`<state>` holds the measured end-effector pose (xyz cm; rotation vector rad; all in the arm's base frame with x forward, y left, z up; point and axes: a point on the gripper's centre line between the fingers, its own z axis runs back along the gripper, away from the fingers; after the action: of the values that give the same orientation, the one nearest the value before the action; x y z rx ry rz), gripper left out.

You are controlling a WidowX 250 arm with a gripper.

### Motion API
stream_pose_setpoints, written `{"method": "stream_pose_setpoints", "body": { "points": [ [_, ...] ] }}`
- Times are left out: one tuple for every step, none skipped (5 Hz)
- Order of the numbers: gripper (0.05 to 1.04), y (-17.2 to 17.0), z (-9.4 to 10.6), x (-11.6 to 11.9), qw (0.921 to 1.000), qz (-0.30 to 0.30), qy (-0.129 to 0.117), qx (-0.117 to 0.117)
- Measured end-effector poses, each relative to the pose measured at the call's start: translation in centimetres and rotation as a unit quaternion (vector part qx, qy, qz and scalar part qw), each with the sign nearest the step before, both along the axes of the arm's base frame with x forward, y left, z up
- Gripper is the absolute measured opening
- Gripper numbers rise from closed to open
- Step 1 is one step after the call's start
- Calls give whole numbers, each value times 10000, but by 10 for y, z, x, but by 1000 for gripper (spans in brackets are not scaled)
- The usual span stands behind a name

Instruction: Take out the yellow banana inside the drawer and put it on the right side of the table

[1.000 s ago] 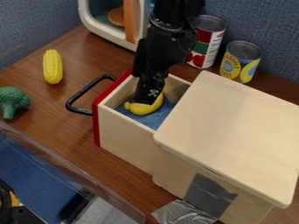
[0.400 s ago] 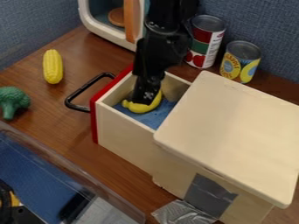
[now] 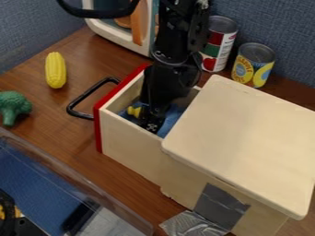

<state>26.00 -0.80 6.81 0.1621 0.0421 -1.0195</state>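
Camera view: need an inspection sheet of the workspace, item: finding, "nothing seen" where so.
Surface: brown wood-look table.
Drawer: pulled out, red front, black handle, blue inside.
Banana: in the drawer, partly hidden by the hand.
Clutter: corn and broccoli on the handle side; two cans behind; grey tape on the cabinet.
Hand: down inside the drawer, beside the visible part of the banana.
Cables: black cable-like loop, upper left.
Surroundings: blue-grey fabric wall, toy oven, see-through bin at lower left.
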Motion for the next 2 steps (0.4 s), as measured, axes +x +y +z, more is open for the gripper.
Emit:
{"method": "stream_pose_setpoints", "body": {
  "points": [
    [998, 2, -2, 0, 10000, 46, -20, -17],
    [999, 13, -9, 0, 9998, 166, 70, 39]
  ]
}}
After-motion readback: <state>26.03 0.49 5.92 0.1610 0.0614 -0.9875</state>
